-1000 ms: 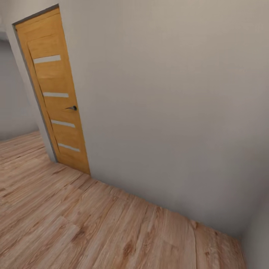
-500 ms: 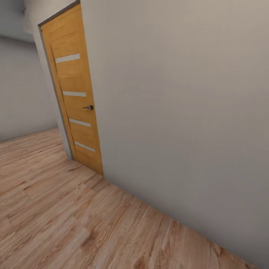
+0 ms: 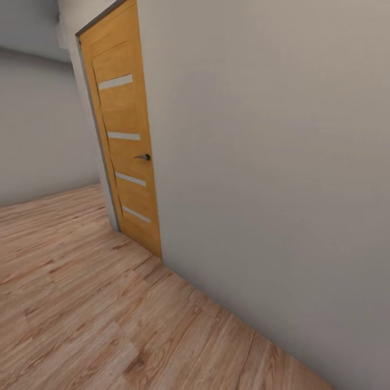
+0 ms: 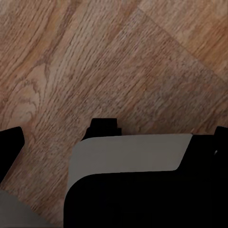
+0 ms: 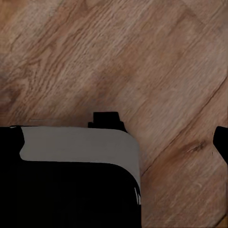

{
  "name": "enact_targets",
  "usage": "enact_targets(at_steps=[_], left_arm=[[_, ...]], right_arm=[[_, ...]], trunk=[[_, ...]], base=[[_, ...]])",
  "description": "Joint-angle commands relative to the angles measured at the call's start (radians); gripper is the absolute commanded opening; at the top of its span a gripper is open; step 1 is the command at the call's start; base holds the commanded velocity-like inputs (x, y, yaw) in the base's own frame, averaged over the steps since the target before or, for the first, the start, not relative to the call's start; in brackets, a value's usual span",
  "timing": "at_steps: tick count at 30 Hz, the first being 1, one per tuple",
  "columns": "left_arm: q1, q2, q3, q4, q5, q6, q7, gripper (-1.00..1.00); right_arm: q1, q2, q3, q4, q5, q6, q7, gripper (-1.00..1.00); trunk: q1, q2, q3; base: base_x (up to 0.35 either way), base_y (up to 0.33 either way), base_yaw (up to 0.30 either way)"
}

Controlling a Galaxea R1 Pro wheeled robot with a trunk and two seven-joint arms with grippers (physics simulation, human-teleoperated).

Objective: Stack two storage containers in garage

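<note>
The two storage containers are out of view. I am in a hallway with a light wood-plank floor. In the left wrist view my left gripper hangs over the planks, its dark fingertips far apart at the picture's edges, open and holding nothing. My right gripper is likewise open over the floor, with one fingertip at the edge. A grey and black part of my own body lies under both grippers.
An orange door with pale horizontal stripes and a dark handle stands shut in the grey-white wall that runs close along my right. The floor continues to the left past the wall's corner toward another grey wall.
The whole head view has shifted: the orange door now sits further right in the picture and the far right corner has left it, so the camera has moved.
</note>
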Motion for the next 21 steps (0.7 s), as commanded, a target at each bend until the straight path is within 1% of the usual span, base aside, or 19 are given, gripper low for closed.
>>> enact_targets(at_steps=[1, 21], left_arm=[[-0.001, 0.0, -0.007, 0.001, 0.005, -0.003, 0.003, 1.0], [-0.001, -0.001, -0.006, 0.001, 0.005, -0.004, 0.003, 1.0]], right_arm=[[0.0, 0.0, 0.008, -0.001, -0.008, -0.002, -0.004, 1.0], [0.0, -0.002, 0.008, -0.001, -0.008, -0.004, -0.004, 1.0]], trunk=[[0.001, 0.0, -0.001], [0.001, 0.0, -0.001]], base=[[0.323, 0.0, 0.271], [0.323, 0.0, 0.295]])
